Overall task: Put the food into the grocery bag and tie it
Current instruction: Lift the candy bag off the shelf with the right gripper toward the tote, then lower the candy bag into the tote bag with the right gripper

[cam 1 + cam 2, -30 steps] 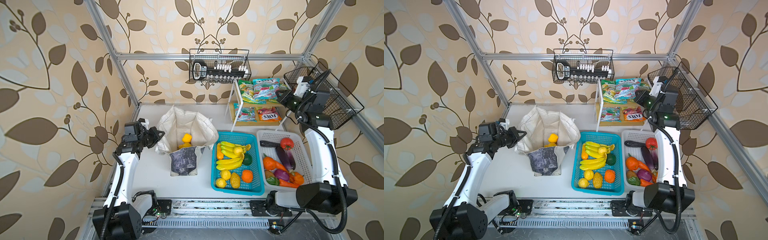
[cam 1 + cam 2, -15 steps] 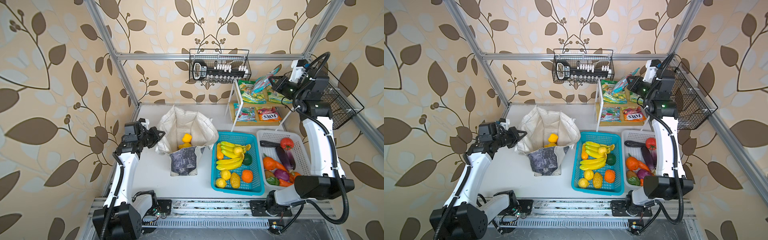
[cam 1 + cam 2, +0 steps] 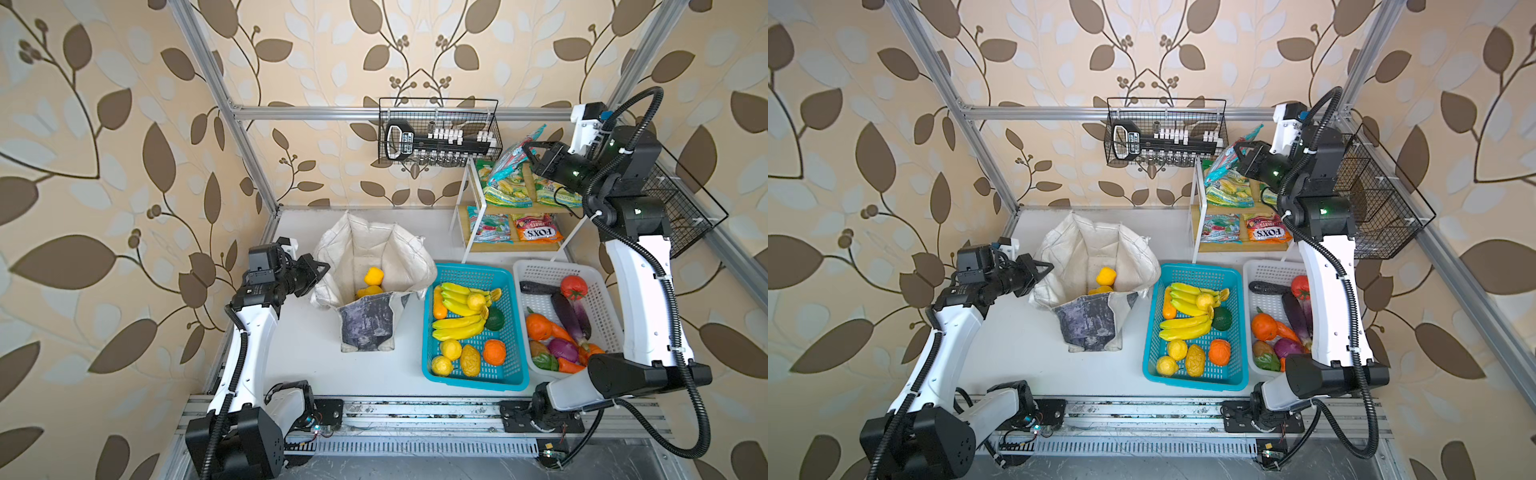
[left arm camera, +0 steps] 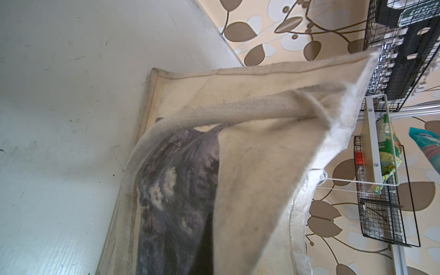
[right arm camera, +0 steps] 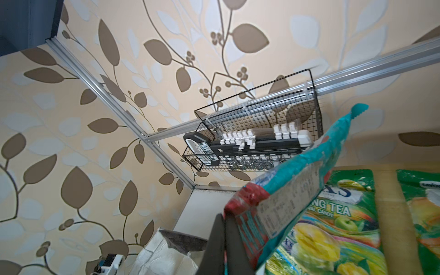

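We see left tool clenched on rim of soft off-white bag on the bench, glossy pepper inside, right tool pinching crinkly teal packet above a FOX'S pack.

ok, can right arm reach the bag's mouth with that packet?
Probably yes: left gripper holds the grocery bag by its rim, mouth open upward, and nothing stands between it and the right gripper with the teal sweet packet.
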Controlling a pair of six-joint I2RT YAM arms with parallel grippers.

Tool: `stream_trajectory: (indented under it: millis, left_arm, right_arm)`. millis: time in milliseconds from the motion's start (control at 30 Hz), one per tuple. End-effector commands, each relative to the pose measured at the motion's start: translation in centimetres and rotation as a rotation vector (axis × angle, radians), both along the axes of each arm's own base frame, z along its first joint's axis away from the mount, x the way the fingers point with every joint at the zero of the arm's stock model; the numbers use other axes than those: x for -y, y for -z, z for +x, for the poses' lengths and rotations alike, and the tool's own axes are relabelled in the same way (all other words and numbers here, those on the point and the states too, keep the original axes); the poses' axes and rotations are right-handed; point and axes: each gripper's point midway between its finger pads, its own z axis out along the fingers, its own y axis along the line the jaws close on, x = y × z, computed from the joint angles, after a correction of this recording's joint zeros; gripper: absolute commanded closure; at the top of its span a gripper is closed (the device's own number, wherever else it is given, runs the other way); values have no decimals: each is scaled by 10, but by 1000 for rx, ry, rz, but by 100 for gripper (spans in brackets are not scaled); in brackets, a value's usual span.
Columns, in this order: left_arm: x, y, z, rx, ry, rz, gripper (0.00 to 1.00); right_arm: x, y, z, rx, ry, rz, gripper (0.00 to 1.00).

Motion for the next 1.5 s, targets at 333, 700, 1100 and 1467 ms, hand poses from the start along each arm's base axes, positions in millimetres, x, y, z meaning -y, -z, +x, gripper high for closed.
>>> stream_trajectory:
  millis: [333,700,1100,1467]
  left_arm:
    - [4,-4,-1,27,26,-30,100]
    - [6,-3,0,24,36,-46,100]
    - [8,-7,-1,35,49,-43,100]
    - [10,-5,0,30,60,-62,100]
  right_arm:
    - [-86,-26,-77,103,-149,-96,100]
    - [-218,83,-83,-69,-388,-162,100]
    - [-313,181,-74,-223,-524,-246,100]
    - [-358,232,-56,-250,-531,-279,100]
